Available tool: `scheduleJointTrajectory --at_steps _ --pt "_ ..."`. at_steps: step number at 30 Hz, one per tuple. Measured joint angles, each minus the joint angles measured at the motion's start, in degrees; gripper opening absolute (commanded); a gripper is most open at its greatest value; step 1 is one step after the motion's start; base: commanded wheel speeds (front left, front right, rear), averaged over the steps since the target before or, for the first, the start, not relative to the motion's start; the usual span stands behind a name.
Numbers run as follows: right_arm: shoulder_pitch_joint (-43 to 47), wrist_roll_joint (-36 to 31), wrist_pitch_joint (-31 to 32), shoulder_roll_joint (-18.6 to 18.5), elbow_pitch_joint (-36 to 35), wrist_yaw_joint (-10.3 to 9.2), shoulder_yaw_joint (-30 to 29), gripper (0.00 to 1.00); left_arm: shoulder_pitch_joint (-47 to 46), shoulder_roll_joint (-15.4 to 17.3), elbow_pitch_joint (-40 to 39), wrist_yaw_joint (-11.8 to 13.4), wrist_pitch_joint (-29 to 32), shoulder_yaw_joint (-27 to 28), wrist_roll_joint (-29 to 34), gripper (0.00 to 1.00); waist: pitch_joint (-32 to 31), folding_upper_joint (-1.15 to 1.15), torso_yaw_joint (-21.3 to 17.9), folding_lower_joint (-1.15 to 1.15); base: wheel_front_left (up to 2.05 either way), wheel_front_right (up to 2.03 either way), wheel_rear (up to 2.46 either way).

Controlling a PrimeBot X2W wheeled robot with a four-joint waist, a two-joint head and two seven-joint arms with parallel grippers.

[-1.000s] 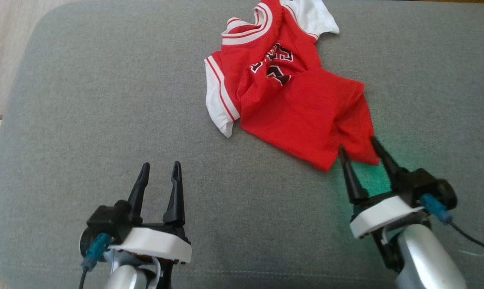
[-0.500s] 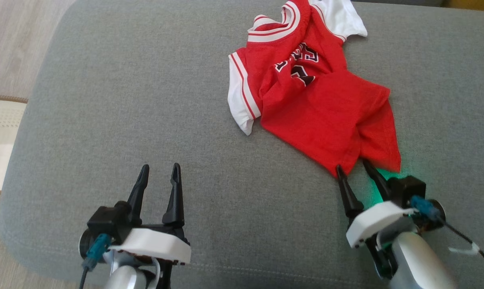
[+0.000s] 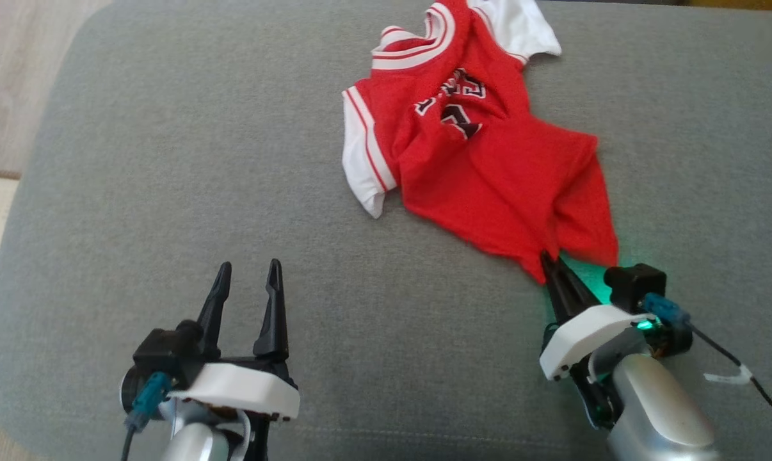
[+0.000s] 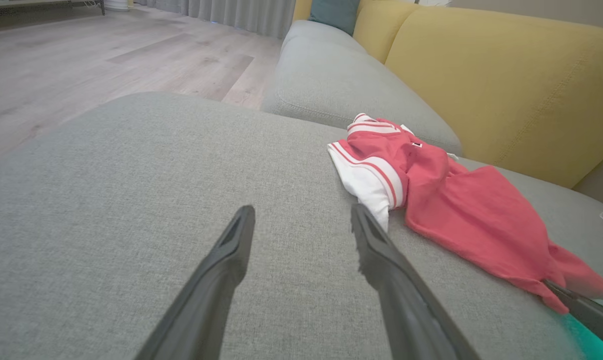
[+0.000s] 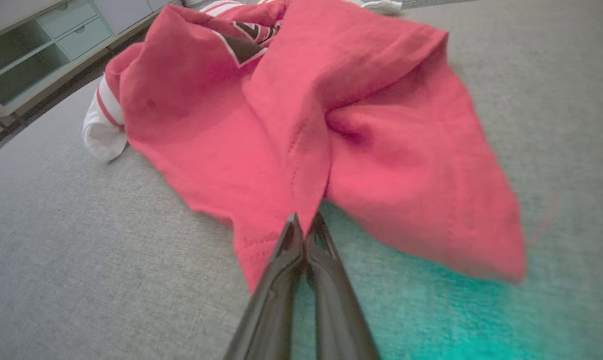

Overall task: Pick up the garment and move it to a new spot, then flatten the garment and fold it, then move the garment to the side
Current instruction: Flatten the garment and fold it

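The two dark fingers of the right gripper are pressed together at the bottom centre of the right wrist view, pinching a fold in the lower hem of the small red basketball jersey with white sleeves and black lettering. The jersey lies crumpled at the upper centre-right of the head view on the grey fabric sofa cushion, collar toward the top edge. At lower left, the left gripper has its fingers spread around nothing, well apart from the jersey

Head looks down; both wrists skim low toward the garment.
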Motion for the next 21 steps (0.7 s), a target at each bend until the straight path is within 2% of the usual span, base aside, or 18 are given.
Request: scheduleJointTrajectory --at_steps 4,12,17,21 --pt "0.62 -0.01 0.57 -0.79 -1.63 0.0 -2.13 0.0 0.02 0.01 0.04 -0.03 0.0 0.47 0.0 1.0 -0.24 0.0 -1.86 0.0 0.0 0.0 0.0" --pt "6.17 -1.29 6.37 -6.72 -9.2 0.0 -10.07 0.0 0.07 0.0 0.32 -0.49 0.0 0.44 0.0 1.0 -0.38 0.0 -5.32 0.0 0.0 0.0 0.0" --pt "7.43 -2.27 10.44 -8.6 -13.25 0.0 -14.5 0.0 0.07 0.01 0.41 -0.51 0.0 0.34 0.38 1.0 -0.16 0.0 -6.22 0.0 0.0 0.0 0.0" --pt "7.43 -4.93 12.12 -9.92 -14.88 0.0 -20.34 0.0 0.07 0.0 0.79 -0.76 0.0 0.24 0.4 1.0 -0.38 0.0 -6.1 0.0 0.0 0.0 0.0"
